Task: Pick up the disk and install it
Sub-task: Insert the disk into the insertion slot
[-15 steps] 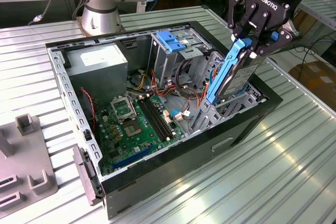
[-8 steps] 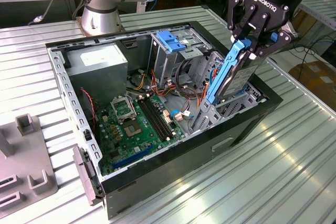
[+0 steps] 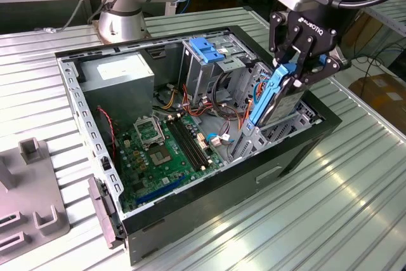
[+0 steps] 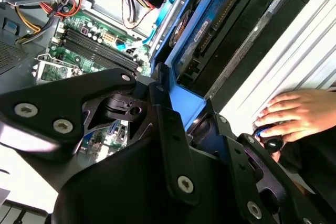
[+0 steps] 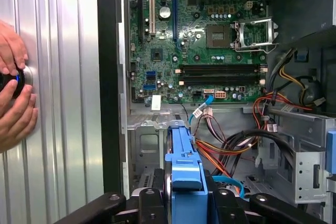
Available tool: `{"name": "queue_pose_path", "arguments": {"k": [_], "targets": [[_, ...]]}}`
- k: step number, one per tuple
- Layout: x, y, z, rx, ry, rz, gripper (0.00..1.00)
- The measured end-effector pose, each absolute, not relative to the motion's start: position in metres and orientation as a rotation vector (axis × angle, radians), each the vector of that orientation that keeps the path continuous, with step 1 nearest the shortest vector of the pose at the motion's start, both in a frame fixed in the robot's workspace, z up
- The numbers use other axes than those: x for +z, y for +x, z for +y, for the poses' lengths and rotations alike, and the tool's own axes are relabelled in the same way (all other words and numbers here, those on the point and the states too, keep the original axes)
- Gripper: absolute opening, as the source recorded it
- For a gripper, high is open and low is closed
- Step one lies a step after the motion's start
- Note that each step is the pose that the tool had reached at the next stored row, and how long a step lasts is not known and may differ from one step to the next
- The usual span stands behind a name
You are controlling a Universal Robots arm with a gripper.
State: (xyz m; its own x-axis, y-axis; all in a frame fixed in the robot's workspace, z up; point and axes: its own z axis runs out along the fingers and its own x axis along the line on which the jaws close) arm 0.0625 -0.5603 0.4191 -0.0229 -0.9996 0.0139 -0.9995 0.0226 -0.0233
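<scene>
The disk (image 3: 274,96), a grey drive in a bright blue carrier rail, stands on edge and tilted. It is partly lowered into the drive bay at the exterior view's right end of the open computer case (image 3: 266,176). My gripper (image 3: 297,71) is shut on the disk's upper end from above. In the first wrist view the blue carrier (image 5: 184,166) runs out from between the black fingers (image 5: 223,203) toward the bay. The second wrist view shows the disk's (image 4: 210,19) underside and connector beside the case wall.
A fixed blue bracket (image 3: 206,49) tops the metal drive cage beside the bay. Loose cables (image 5: 231,145) lie between the cage and the motherboard (image 3: 165,150). A person's hands (image 5: 13,98) rest on a black knob on the ribbed table outside the case. A grey fixture (image 3: 32,188) sits at the exterior view's left.
</scene>
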Motion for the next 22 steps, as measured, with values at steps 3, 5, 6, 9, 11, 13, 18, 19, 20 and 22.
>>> {"name": "queue_pose_path", "arguments": {"k": [3, 5, 6, 9, 11, 13, 18, 19, 20, 22], "targets": [[0.411, 0.063, -0.561, -0.041, -2.191, 2.242, 0.37], [0.405, 0.062, -0.561, -0.041, -2.191, 2.242, 0.37], [0.401, 0.062, -0.561, -0.041, -2.191, 2.242, 0.37], [0.392, 0.062, -0.562, -0.041, -2.191, 2.242, 0.37], [0.385, 0.062, -0.562, -0.041, -2.191, 2.242, 0.37], [0.381, 0.063, -0.562, -0.041, -2.191, 2.242, 0.37], [0.367, 0.062, -0.563, -0.041, -2.191, 2.242, 0.37], [0.365, 0.062, -0.564, -0.041, -2.191, 2.242, 0.37], [0.363, 0.062, -0.564, -0.041, -2.191, 2.242, 0.37], [0.361, 0.062, -0.564, -0.041, -2.191, 2.242, 0.37]]}}
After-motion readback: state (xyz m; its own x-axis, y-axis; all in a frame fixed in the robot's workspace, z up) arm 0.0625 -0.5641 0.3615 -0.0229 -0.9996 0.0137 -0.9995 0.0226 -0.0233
